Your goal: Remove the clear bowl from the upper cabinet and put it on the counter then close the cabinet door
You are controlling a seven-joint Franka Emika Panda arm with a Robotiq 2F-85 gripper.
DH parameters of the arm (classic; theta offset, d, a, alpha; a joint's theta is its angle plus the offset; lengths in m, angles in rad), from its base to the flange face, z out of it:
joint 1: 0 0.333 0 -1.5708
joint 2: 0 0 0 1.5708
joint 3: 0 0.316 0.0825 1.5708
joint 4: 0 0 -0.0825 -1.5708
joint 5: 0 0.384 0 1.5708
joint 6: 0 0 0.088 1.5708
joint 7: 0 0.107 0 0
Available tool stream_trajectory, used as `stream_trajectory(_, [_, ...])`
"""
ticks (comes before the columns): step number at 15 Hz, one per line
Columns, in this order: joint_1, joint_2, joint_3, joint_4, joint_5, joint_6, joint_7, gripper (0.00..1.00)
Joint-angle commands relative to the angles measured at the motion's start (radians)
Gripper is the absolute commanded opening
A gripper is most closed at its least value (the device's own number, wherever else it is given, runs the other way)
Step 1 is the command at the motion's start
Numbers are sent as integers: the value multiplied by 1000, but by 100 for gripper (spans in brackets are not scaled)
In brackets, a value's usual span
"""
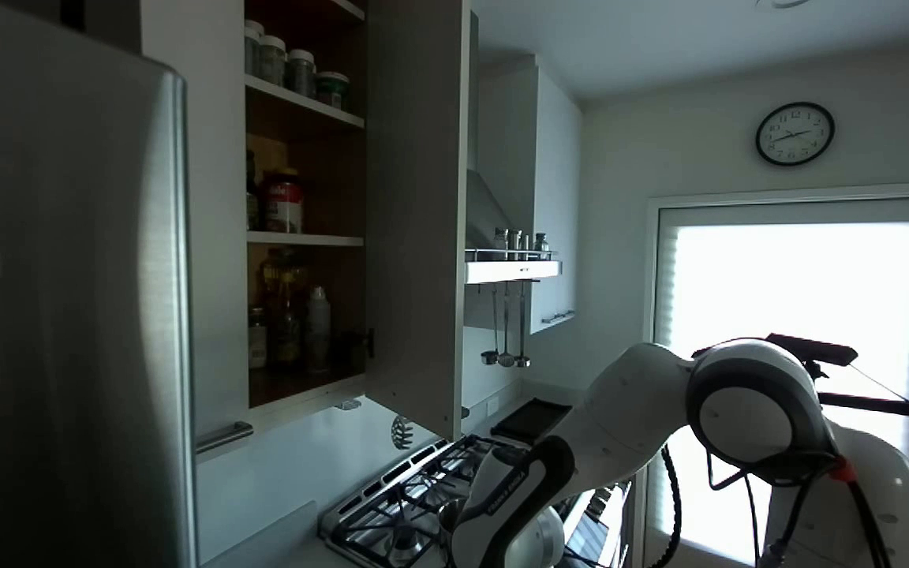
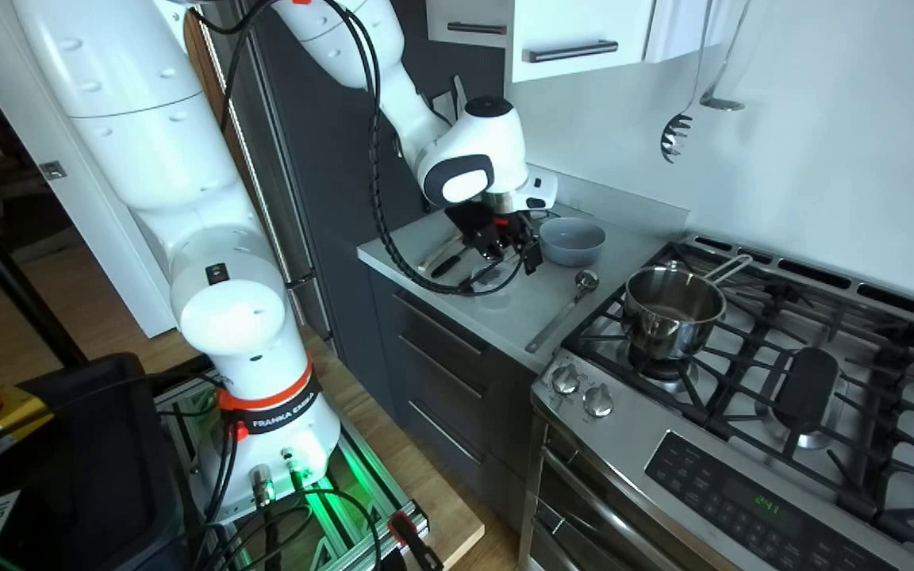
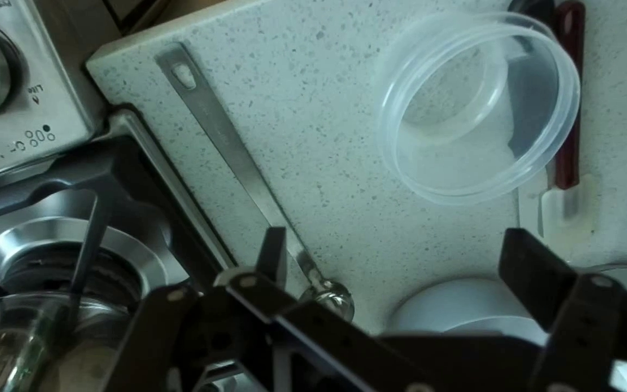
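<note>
Hand [image 3: 398, 261] nearest, fingers [image 3: 531, 277] spread wide, holding nothing. Clear bowl [image 3: 479, 109] on surface [image 3: 292, 125], apart from hand, near grey bowl [image 3: 455, 305]. Upper cabinet [image 1: 304, 239] holds jars [image 1: 271, 61], bottles [image 1: 319, 331]; cabinet door [image 1: 415, 213] stands open.

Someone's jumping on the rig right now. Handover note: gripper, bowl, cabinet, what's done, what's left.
Gripper: open, holding nothing, above the counter.
Clear bowl: on the counter, opening up, apart from the gripper.
Upper cabinet: jars and bottles on its shelves.
Cabinet door: swung open.
Done: bowl is on the counter.
Left: close the door. I'd probably lift away first; the grey bowl sits right by the gripper.
</note>
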Motion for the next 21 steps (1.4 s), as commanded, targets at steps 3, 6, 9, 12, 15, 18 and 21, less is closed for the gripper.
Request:
stream_trajectory(3, [7, -58, -48, 41, 143, -133, -124, 100])
stream_trajectory(6, [-9, -83, -108, 83, 226, -282, -238, 100])
stream_trajectory(9, [62, -99, -279, 117, 225, -447, -350, 100])
stream_trajectory(12, [53, -102, -369, 145, 226, -582, -462, 100])
stream_trajectory(15, [50, -96, -383, 150, 207, -578, -441, 100])
stream_trajectory(18, [46, -96, -400, 154, 216, -586, -449, 100])
stream_trajectory(21, [35, -106, -436, 188, 294, -633, -470, 100])
